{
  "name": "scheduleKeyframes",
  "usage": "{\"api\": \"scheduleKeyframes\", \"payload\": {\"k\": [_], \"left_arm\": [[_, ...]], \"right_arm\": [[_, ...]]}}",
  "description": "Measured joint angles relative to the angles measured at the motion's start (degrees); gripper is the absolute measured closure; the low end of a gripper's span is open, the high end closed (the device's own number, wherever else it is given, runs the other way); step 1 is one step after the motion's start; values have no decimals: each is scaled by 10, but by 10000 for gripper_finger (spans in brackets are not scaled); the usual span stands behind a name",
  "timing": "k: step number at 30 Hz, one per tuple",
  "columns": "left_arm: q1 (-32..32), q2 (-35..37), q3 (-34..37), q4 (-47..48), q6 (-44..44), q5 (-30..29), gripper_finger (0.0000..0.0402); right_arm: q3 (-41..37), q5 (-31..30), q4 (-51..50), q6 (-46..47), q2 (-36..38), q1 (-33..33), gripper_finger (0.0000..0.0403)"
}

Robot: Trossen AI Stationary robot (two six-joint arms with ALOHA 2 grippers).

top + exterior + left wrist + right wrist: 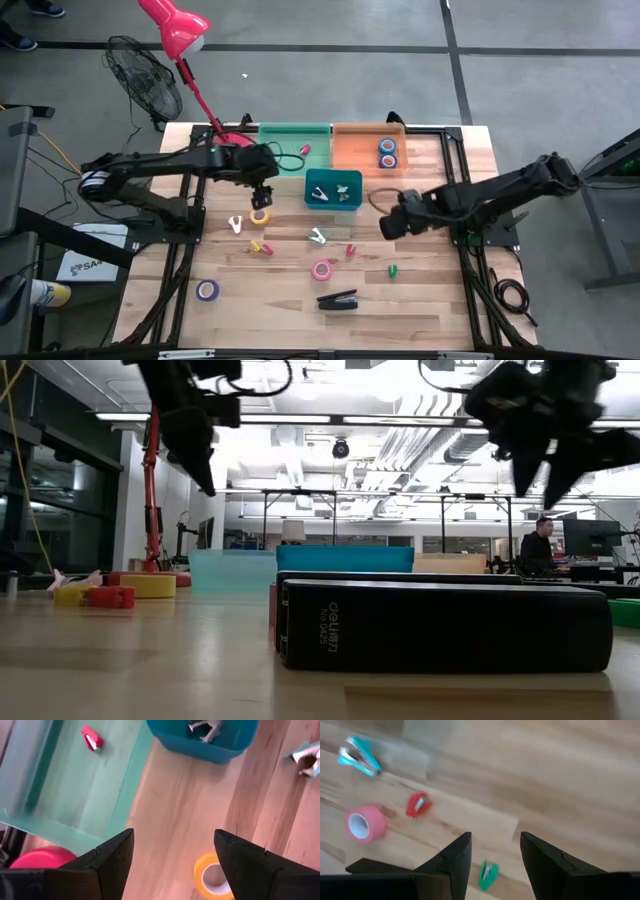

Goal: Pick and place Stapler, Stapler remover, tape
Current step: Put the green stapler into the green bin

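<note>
The black stapler (338,299) lies flat near the table's near edge and fills the foreground of the low view (445,625). A yellow tape roll (260,215) (212,877) lies flat just below my open left gripper (262,192) (172,865), which hovers above it. A pink tape roll (322,269) (365,823) and a purple one (207,290) lie on the wood. Two blue rolls (387,152) sit in the orange tray. My open right gripper (388,225) (492,855) hangs over bare wood, near a red staple remover (417,805) and a green one (488,874).
A green tray (295,148) holding a small red item (92,738), an orange tray (350,150) and a teal bin (333,197) with metal removers stand at the far side. More small removers (236,225) (317,237) are scattered mid-table. A pink lamp (175,25) stands at the far left corner.
</note>
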State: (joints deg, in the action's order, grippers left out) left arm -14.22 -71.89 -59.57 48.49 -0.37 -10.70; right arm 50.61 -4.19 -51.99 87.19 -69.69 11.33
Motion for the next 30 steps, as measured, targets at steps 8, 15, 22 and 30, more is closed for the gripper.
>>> {"api": "scheduleKeyframes", "payload": {"k": [8,15,22,30], "left_arm": [[0,77,64,-49,-19,9,131],[0,81,71,-50,-12,8,131],[0,81,71,-39,-2,8,131],[0,81,71,-29,1,8,131]], "right_arm": [[-38,18,53,164,-20,98,243],[-76,42,152,235,-57,135,243],[-84,48,208,270,-115,154,243],[-84,52,242,286,-161,162,243]]}}
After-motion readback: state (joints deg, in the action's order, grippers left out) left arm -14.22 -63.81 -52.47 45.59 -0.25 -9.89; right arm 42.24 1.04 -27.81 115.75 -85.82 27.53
